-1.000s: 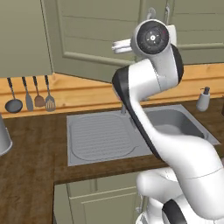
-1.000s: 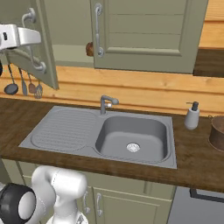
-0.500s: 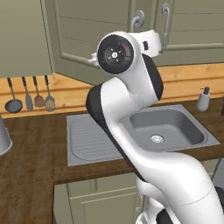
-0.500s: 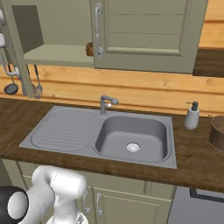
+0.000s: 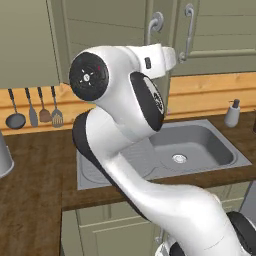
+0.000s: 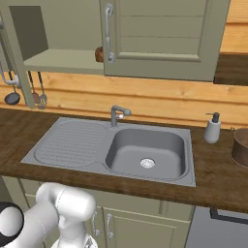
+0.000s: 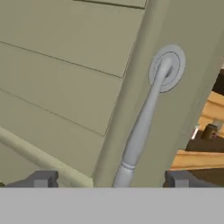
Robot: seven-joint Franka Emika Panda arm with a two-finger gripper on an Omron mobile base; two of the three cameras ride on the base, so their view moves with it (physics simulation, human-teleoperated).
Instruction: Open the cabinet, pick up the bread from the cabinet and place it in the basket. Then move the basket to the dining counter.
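Sage-green wall cabinet (image 6: pixel 160 38) with framed panel doors hangs above the dark wood worktop (image 6: pixel 218 169). Its left door (image 5: pixel 107 45) stands swung out, and in the right base view the compartment behind it lies open, showing a pale green shelf (image 6: pixel 63 60). At the right end of that shelf, just beside the edge of the shut right door, a small brown rounded thing (image 6: pixel 100 54) peeks out, likely the bread, though most of it is hidden. The shut door carries a long curved grey metal bar handle (image 6: pixel 109 34).

In the hand view the two-finger gripper (image 7: pixel 111 179) faces the opened door's grey bar handle (image 7: pixel 144 122). Its dark fingertips (image 7: pixel 41 179) stand wide apart on either side of the handle's lower end, released and touching nothing that can be seen. In the left base view the white arm's hand reaches up to that handle (image 5: pixel 155 25).

A grey metal sink with a ribbed drainboard (image 6: pixel 116 147) is set into the worktop, with a grey tap (image 6: pixel 117 115) at its back edge. A pale soap dispenser (image 6: pixel 212 128) stands near the sink's back right corner. A round brown container (image 6: pixel 240 145) sits at the right edge of the worktop. Dark kitchen utensils (image 5: pixel 35 107) hang on the wooden wall at the left.
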